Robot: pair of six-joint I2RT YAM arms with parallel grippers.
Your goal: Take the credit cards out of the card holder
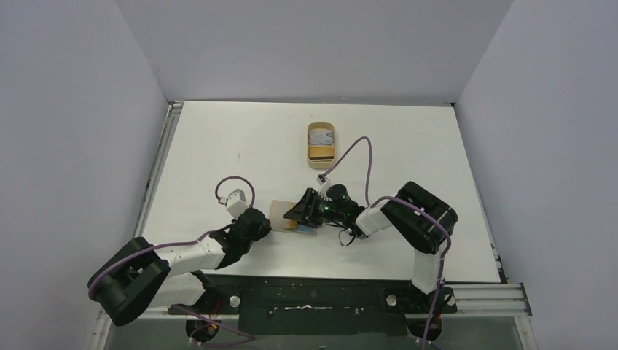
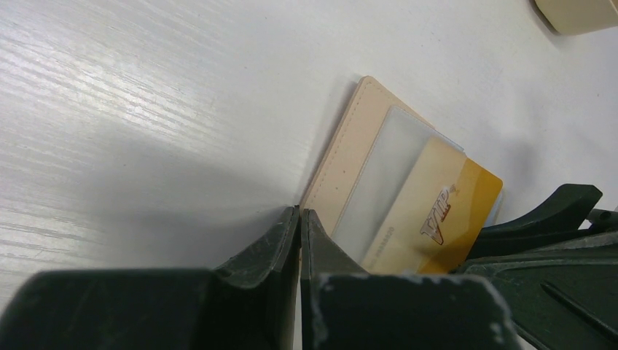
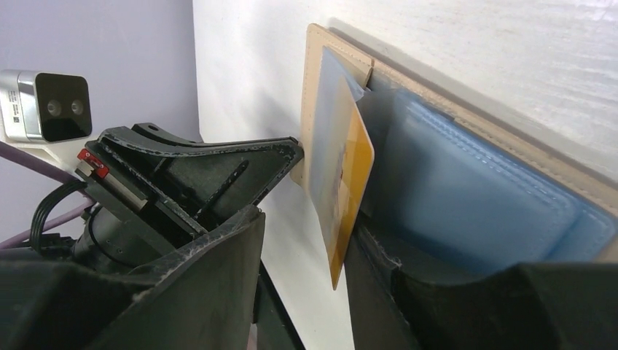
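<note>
The tan card holder (image 1: 280, 209) lies open on the table between my grippers. The left wrist view shows its tan panel (image 2: 348, 149) with a clear slot. A gold credit card (image 2: 444, 219) marked VIP sticks partway out of that slot. My left gripper (image 2: 299, 213) is shut, its tips at the holder's near edge. My right gripper (image 3: 306, 226) is open around the gold card's free edge (image 3: 348, 197), with one finger against the card. The holder's blue stitched inside (image 3: 466, 204) lies beyond. In the top view the left gripper (image 1: 267, 222) and right gripper (image 1: 300, 213) meet at the holder.
An oval tan dish (image 1: 321, 144) with something in it stands farther back on the table; its corner shows in the left wrist view (image 2: 576, 11). The left arm's camera (image 3: 45, 106) is close to the right gripper. White walls enclose the table.
</note>
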